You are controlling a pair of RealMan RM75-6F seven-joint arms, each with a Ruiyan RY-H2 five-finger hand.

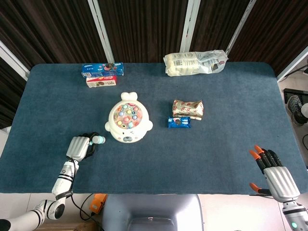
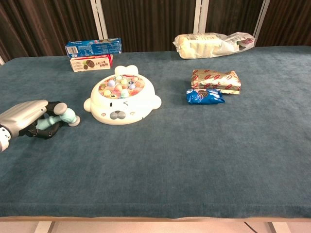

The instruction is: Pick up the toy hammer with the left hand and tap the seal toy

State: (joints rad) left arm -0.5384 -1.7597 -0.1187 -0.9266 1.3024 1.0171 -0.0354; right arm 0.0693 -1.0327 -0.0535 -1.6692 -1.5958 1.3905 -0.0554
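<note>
Toy hammer (image 2: 62,118) handle (inside left hand (image 2: 28,118))

On my blue worktop (image 1: 221,144) I see the seal toy (image 1: 128,123), stacked cookie boxes (image 1: 101,74), snack packets (image 1: 186,113) and a bread bag (image 1: 195,62).

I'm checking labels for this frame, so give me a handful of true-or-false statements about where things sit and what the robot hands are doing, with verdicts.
1. The left robot hand has its fingers around the hammer. True.
2. The hammer head touches the seal toy. False: bare cloth shows between them; the hammer is to the seal's left in the chest view.
3. The right robot hand holds nothing. True: its fingers are spread near the table's front edge.
4. The blue snack pack lies on top of the seal toy. False: it lies on the table to the seal's right, in front of the gold packet.
5. The two boxes lie behind the seal toy. True.
</note>
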